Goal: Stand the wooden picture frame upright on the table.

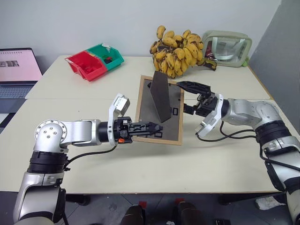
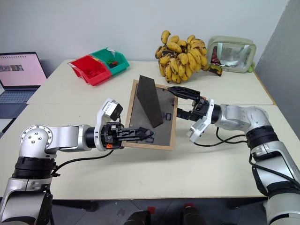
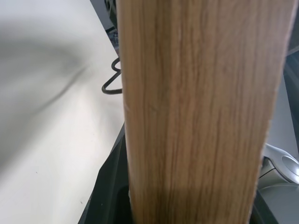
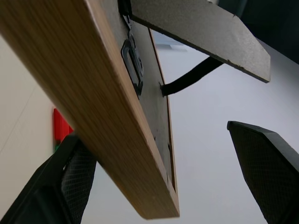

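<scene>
You see the small rectangular light-wood picture frame held above the pale beige tabletop, its dark grey-brown back facing up and its fold-out stand raised. Your left gripper clamps the frame's left edge between its black fingers. Your right gripper has its fingers spread wide, straddling the frame's right edge without closing on it.

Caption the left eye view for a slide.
Left gripper holds the wooden frame back-up, stand unfolded; open right gripper reaches its far edge.
</scene>
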You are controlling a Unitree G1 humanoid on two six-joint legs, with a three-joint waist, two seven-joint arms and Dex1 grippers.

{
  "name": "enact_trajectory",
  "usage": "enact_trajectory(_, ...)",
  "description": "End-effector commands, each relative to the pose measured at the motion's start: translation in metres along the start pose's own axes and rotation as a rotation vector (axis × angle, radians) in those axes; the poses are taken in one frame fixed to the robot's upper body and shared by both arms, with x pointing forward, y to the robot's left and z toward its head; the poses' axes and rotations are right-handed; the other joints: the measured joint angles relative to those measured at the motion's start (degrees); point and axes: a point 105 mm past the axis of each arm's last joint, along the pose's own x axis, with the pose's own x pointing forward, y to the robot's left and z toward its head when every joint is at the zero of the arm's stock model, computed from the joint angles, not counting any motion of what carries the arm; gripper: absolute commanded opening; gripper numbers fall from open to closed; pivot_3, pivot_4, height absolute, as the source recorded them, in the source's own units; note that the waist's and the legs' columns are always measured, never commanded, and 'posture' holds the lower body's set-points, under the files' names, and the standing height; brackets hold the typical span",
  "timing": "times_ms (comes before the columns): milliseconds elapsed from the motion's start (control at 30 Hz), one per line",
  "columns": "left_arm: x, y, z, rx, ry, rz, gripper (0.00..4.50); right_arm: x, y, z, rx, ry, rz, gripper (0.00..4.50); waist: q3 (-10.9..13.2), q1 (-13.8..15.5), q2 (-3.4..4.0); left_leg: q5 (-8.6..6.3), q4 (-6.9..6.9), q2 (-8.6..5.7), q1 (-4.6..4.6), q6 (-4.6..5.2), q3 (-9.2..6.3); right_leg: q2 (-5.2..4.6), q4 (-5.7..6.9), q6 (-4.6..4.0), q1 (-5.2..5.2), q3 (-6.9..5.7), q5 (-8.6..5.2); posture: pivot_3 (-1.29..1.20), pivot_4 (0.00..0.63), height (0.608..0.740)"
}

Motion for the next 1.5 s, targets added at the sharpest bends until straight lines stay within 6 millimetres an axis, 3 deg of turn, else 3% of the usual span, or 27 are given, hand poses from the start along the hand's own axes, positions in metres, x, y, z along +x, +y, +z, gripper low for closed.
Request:
enact_trajectory(33, 0.003, -0.018, 0.000, 0.041, -0.004, -0.092, 1.05, 0.005, -0.012, 0.006, -0.009, -0.055, -0.021, 3.97, 0.00, 0.00, 0.00, 0.00, 0.00, 0.00, 0.00, 0.00, 0.01, 0.00, 0.01, 0.00, 0.00, 0.01, 0.00, 0.00, 0.150, 0.740)
enact_trajectory(367, 0.004, -0.019, -0.002, 0.038, 0.003, -0.106, 1.05, 0.003, -0.017, 0.007, -0.012, -0.060, -0.021, 1.79, 0.00, 0.02, 0.00, 0.00, 0.10, -0.01, 0.03, 0.01, 0.02, 0.03, 0.17, 0.00, 0.00, 0.03, 0.00, 0.00, 0.150, 0.740)
enact_trajectory(500, 0.004, -0.019, -0.003, 0.040, 0.004, -0.105, 1.05, 0.000, -0.018, 0.009, -0.012, -0.067, -0.017, 1.63, 0.00, 0.02, 0.00, 0.00, 0.13, -0.01, 0.05, 0.02, 0.01, 0.10, 0.21, 0.00, 0.01, 0.03, 0.00, 0.00, 0.150, 0.740)
enact_trajectory(700, -0.005, -0.014, 0.008, 0.023, -0.058, -0.079, 2.47, -0.003, -0.019, 0.006, -0.008, -0.049, -0.016, 1.32, 0.00, 0.01, 0.00, 0.00, 0.26, -0.01, 0.06, 0.02, 0.03, 0.12, 0.33, -0.01, 0.02, 0.05, -0.01, 0.00, 0.150, 0.740)
enact_trajectory(833, -0.018, -0.015, 0.031, 0.049, -0.156, -0.037, 3.33, -0.009, -0.016, 0.000, 0.019, -0.007, -0.014, 1.32, 0.00, 0.02, 0.00, -0.02, 0.48, 0.00, 0.07, 0.06, 0.00, 0.17, 0.55, -0.04, 0.02, 0.05, -0.03, 0.00, 0.150, 0.740)
enact_trajectory(1000, -0.057, -0.014, 0.049, 0.109, -0.341, 0.123, 4.34, -0.020, -0.005, -0.019, 0.129, 0.128, -0.026, 1.31, 0.00, -0.22, 0.00, -0.12, 0.63, 0.04, 0.09, 0.21, 0.02, 0.19, 0.64, -0.04, 0.06, 0.09, -0.03, 0.00, 0.150, 0.740)
enact_trajectory(1167, -0.086, 0.000, 0.032, 0.259, -0.393, 0.398, 4.50, -0.019, 0.014, -0.043, 0.372, 0.309, -0.056, 1.31, 0.00, -0.88, 0.00, -0.14, 0.57, 0.11, 0.19, 0.25, 0.06, 0.00, 0.64, -0.07, 0.14, 0.14, -0.04, 0.00, 0.150, 0.740)
enact_trajectory(1300, -0.090, 0.021, 0.019, 0.592, -0.310, 0.754, 4.50, -0.004, 0.041, -0.063, 0.858, 0.440, -0.072, 1.31, 0.02, -1.23, 0.00, -0.14, 0.56, 0.14, 0.29, 0.25, 0.02, -0.02, 0.62, -0.09, 0.30, 0.12, -0.03, 0.00, 0.150, 0.740)
enact_trajectory(1400, -0.082, 0.027, 0.010, 0.813, -0.246, 0.836, 4.50, 0.014, 0.051, -0.074, 1.297, 0.461, -0.155, 1.31, 0.03, -0.91, 0.03, -0.14, 0.54, 0.15, 0.38, 0.25, -0.02, 0.00, 0.61, -0.10, 0.41, 0.05, -0.03, 0.00, 0.150, 0.740)
enact_trajectory(1500, -0.077, 0.029, 0.012, 0.893, -0.314, 0.867, 4.50, 0.034, 0.064, -0.070, 1.639, 0.412, -0.151, 1.31, 0.06, -0.12, 0.07, -0.15, 0.52, 0.12, 0.38, 0.26, -0.01, 0.00, 0.60, -0.10, 0.39, 0.04, -0.03, 0.00, 0.150, 0.740)
